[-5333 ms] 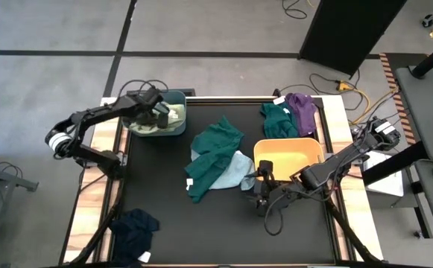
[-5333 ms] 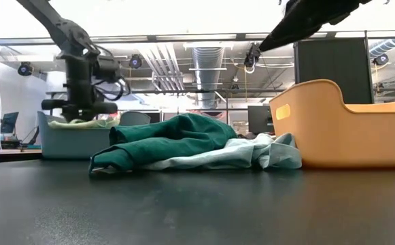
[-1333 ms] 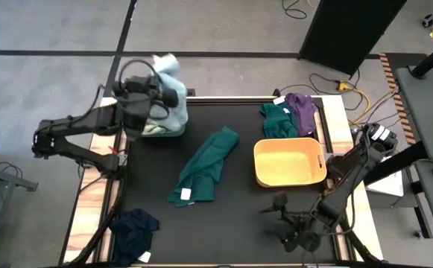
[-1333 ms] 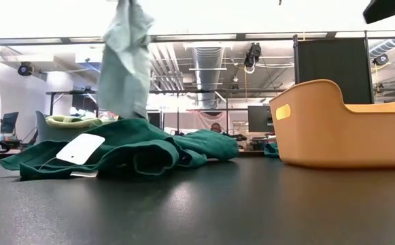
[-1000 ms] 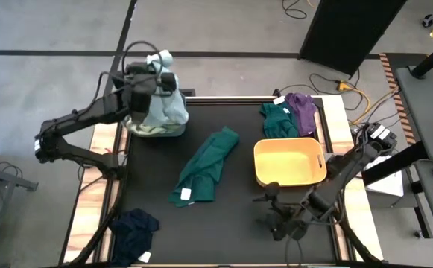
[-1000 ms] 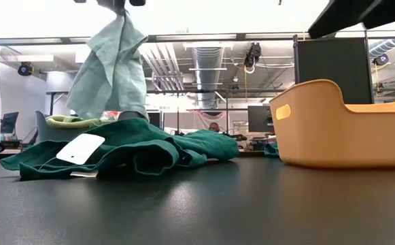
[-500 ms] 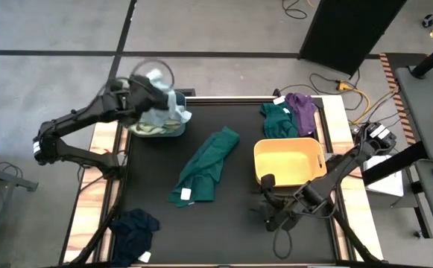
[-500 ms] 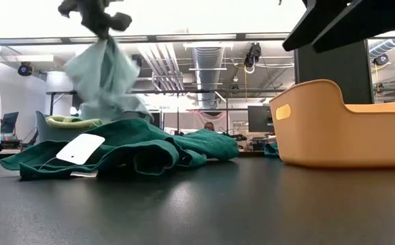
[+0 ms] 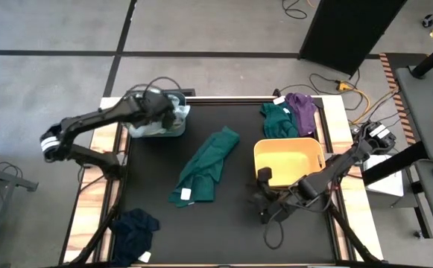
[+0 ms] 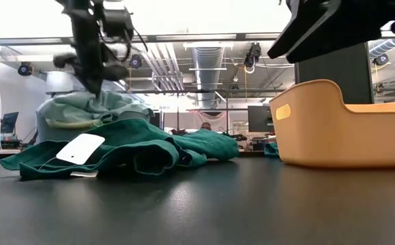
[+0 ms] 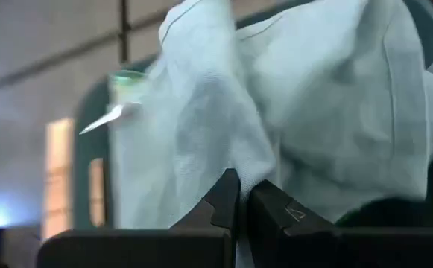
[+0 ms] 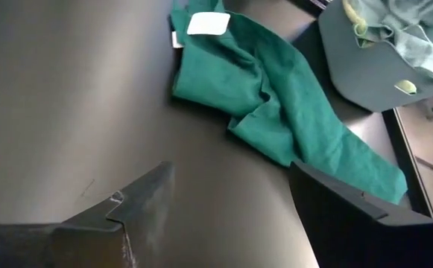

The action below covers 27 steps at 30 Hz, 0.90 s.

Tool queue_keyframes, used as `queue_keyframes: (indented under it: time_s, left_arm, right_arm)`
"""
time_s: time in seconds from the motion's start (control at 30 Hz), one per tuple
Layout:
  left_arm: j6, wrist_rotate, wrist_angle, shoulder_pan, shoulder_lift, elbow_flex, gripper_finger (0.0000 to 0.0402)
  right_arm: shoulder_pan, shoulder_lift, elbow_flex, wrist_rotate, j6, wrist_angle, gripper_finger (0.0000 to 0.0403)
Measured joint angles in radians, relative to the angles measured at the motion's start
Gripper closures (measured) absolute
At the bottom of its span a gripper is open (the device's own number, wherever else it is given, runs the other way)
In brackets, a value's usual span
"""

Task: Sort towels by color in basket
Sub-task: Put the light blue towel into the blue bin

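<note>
Jaws of the left gripper (image 11: 237,195) are pressed together on the light blue towel (image 11: 305,126), which drapes down into the grey-blue bin (image 9: 170,129) at the table's far left corner; jaws of the right gripper (image 9: 261,205) stand wide apart, holding nothing, low over bare tabletop just in front of the yellow basket (image 9: 289,163).

Table (image 9: 149,186): black surface with pale wooden side rails. Broad bare areas lie left of centre and along the near edge between the two near corners.

Dark teal-green towel (image 9: 205,165): largest cloth, lying flat at table centre. Its long axis runs diagonally from near-left to far-right, the far end pointing toward the back edge; a white tag (image 9: 185,195) sits at the near end. It is well apart from both bin and basket.

Yellow basket: right of centre, no cloth visible inside, close to the right rail.

Grey-blue bin: holds pale green cloth (image 12: 365,22) under the blue one.

Second teal-green towel (image 9: 278,119) and purple towel (image 9: 302,110): bunched side by side, touching, at the far right corner behind the basket.

Navy towel (image 9: 135,229): crumpled at the near left corner, inside the table edge.
</note>
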Motion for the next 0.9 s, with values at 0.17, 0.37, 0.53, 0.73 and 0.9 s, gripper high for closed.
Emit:
queue_keyframes:
  time_s: [0.17,0.37,0.53,0.73,0.9]
  left_arm:
    - [0.135,0.258,0.071,0.179,0.127,0.042,0.0401]
    - [0.316,0.495,0.189,0.257,0.291,0.053,0.0401]
    - [0.35,0.55,0.273,0.255,0.382,0.055,0.0401]
    - [0.35,0.572,0.256,0.25,0.402,0.057,0.0357]
    - [0.36,0.513,0.22,0.25,0.343,0.051,0.0278]
  right_arm:
    - [-0.009,0.0,0.0,0.002,0.013,0.006,0.0142]
    - [-0.009,0.0,0.0,0.0,0.038,0.002,0.0123]
    - [-0.009,0.0,0.0,0.0,0.02,0.0,0.011]
    - [-0.009,0.0,0.0,0.004,0.008,-0.045,0.0093]
    - [-0.013,0.0,0.0,0.007,-0.009,-0.047,0.0079]
